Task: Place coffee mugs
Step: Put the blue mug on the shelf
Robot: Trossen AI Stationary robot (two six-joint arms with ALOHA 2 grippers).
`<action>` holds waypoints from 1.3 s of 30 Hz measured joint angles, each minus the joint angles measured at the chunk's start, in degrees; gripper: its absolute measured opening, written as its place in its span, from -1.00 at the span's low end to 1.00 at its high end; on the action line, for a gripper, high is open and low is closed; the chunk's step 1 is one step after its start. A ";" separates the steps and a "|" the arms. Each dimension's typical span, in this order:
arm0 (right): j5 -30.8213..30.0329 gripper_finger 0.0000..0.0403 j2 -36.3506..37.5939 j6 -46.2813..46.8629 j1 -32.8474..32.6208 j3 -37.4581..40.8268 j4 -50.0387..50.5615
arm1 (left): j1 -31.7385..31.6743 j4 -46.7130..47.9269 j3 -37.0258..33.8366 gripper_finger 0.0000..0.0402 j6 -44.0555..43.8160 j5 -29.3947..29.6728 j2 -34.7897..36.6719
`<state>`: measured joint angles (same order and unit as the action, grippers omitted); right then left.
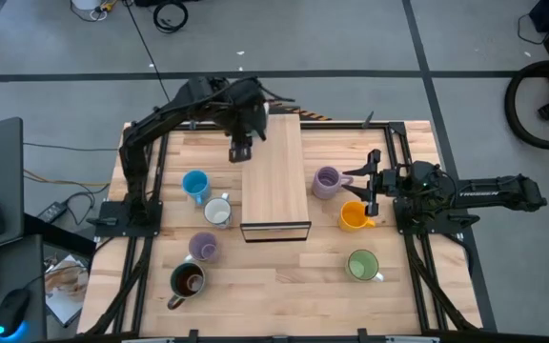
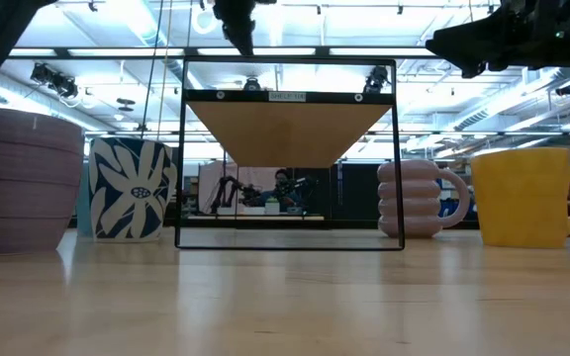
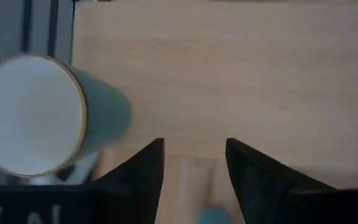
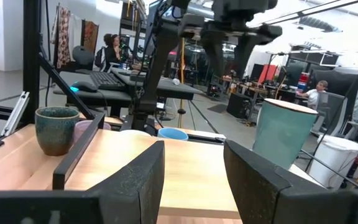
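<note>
A light mug with a white inside (image 3: 33, 115) stands upright at the far end of the raised wooden shelf (image 1: 274, 176); it also shows as mug (image 4: 283, 134). My left gripper (image 3: 194, 146) hangs open over the shelf top just beside it, fingers pointing down. My right gripper (image 1: 368, 186) is open and level at the table's right, between the lilac mug (image 1: 327, 181) and the orange mug (image 1: 354, 216). On the table stand a green mug (image 1: 362, 265), blue mug (image 1: 195, 184), white mug (image 1: 218, 211), second lilac mug (image 1: 204, 248) and dark olive mug (image 1: 187, 279).
The shelf's black metal frame (image 2: 290, 153) stands mid-table, with open space beneath the board. Black rails (image 1: 141, 238) run along both table sides. Bare wood lies at the near middle of the table (image 1: 284, 286). People sit at desks in the room beyond.
</note>
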<state>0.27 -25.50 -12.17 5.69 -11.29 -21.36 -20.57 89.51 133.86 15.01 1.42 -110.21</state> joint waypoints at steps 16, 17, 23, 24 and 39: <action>0.87 -0.15 -0.10 1.94 0.00 0.02 1.39 | 2.22 -4.81 -40.76 -0.29 -16.88 3.12 23.24; 0.86 -0.15 -0.10 1.94 0.00 0.02 1.24 | 2.19 -5.10 -43.62 -0.29 -19.80 3.20 24.71; 0.87 -0.15 -0.10 2.13 -0.01 0.02 -0.03 | 2.00 -8.47 -57.49 -0.29 -40.75 5.56 28.34; 0.86 -0.15 -0.10 2.10 0.00 0.02 -0.03 | 2.00 -9.28 -59.26 -0.29 -43.94 6.18 28.34; 0.88 -0.15 -0.15 1.05 0.00 0.02 -0.83 | -5.16 -27.51 -73.74 -0.29 -53.30 6.10 27.72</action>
<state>1.15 -25.65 -11.11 5.69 -11.27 -22.20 -25.73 62.01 60.12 -38.29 7.52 -82.48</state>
